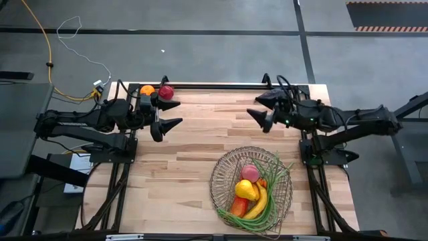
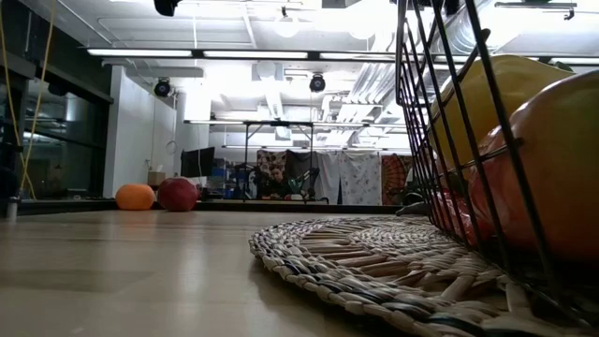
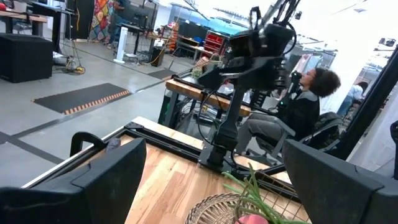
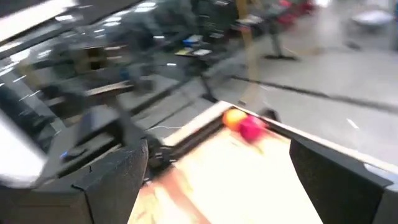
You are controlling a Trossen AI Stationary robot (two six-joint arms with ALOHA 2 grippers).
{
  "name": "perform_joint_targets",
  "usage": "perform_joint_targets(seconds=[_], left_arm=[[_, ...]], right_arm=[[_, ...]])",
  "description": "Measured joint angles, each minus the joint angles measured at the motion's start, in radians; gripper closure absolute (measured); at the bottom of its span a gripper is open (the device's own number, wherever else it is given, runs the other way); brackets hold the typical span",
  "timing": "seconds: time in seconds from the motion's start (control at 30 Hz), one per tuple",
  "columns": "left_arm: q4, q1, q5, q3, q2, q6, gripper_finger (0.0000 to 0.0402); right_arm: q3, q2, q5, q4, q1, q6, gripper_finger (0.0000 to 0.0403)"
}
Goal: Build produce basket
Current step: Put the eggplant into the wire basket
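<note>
The wire basket (image 1: 221, 175) stands at the table's near right on a woven round mat (image 2: 356, 245). In it lie a pink peach (image 1: 250, 173), a yellow pear (image 1: 245, 189), a banana (image 1: 258, 205), a red-yellow mango (image 1: 238, 207) and long green beans (image 1: 273, 189). An orange (image 1: 146, 90) and a dark red apple (image 1: 166, 92) rest on the table at its far left corner. My left gripper (image 1: 175, 112) hovers open beside them, pointing level toward the right. My right gripper (image 1: 253, 107) hovers open at the far right, pointing left. Neither has anything between its fingers.
A black frame rail (image 1: 214, 85) runs along the table's far edge. Bare wood (image 1: 200, 144) lies between the two grippers and the basket. In the left wrist view a person (image 3: 306, 106) sits beyond the table, behind my right arm (image 3: 252, 53).
</note>
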Motion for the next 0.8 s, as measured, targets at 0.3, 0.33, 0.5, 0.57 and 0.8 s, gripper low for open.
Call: perform_joint_targets(seconds=[0.3,0.33,0.5,0.57,0.8], left_arm=[[0.000,0.000,-0.026,0.000,0.000,0.000,0.0037],[0.000,0.000,-0.026,0.000,0.000,0.000,0.0037],[0.000,0.000,-0.038,0.000,0.000,0.000,0.0037],[0.000,0.000,-0.038,0.000,0.000,0.000,0.0037],[0.000,0.000,-0.038,0.000,0.000,0.000,0.0037]], right_arm=[[0.000,0.069,0.061,-0.487,-0.200,0.538,0.0020],[0.000,0.088,0.065,-0.538,-0.227,0.588,0.0020],[0.000,0.193,0.094,-0.694,-0.383,0.794,0.0020],[0.000,0.244,0.099,-0.693,-0.451,0.814,0.0020],[0.000,0.455,0.028,-0.614,-0.624,0.914,0.0020]])
